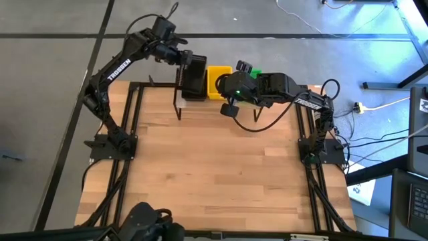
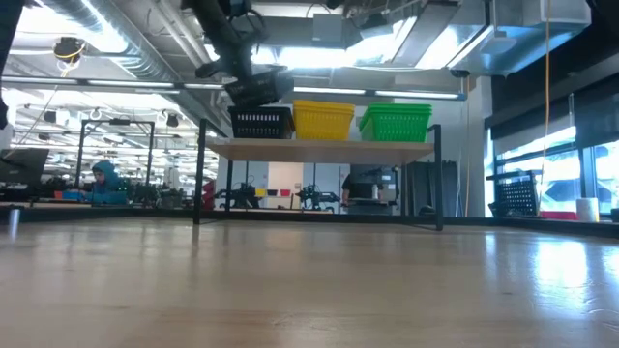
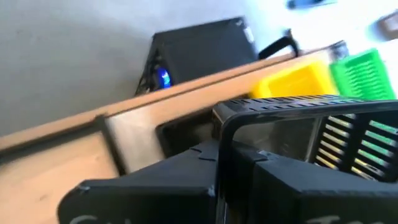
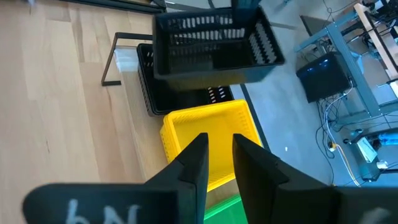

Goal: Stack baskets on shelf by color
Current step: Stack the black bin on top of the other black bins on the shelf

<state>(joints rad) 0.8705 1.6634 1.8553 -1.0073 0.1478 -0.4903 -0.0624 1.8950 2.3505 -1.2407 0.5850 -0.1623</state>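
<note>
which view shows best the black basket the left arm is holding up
The right wrist view: the lifted black basket shows whole, raised above the black stack beside the yellow stack. The high view shows it from above at the left hand, the low view partly hidden, the left wrist view only its rim and slotted sides, cut off.

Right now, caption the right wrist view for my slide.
Left gripper holds a black basket above the black stack; beside it, yellow baskets.

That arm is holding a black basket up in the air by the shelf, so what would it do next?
Probably lower it. The left gripper holds a black basket just above the black stack on the shelf, so nesting it there, then opening the jaws, seems right.
</note>
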